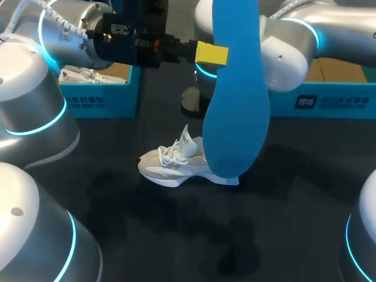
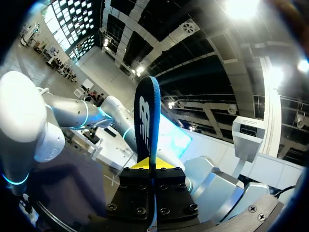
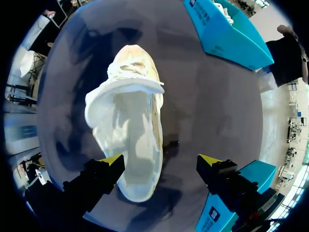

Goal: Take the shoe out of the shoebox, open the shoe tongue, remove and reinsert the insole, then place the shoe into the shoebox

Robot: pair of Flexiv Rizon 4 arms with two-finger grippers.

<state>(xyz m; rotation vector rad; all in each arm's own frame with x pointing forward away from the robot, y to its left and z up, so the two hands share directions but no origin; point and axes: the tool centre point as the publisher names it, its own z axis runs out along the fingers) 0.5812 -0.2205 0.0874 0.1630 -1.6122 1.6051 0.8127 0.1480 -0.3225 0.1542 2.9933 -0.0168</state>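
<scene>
My left gripper is shut on the side edge of a blue insole, which hangs high above the table. The left wrist view shows the insole edge-on, pinched between the yellow tips of that gripper. A white shoe lies on the dark table, laces loose and tongue lifted. My right gripper hovers open above the shoe, whose heel lies near one finger. In the head view the insole hides the right gripper; only its arm shows.
A blue shoebox with white contents stands at the back left, and is also seen past the shoe from the right wrist. A second blue box stands at the back right. The round dark thing between them is part of my right arm.
</scene>
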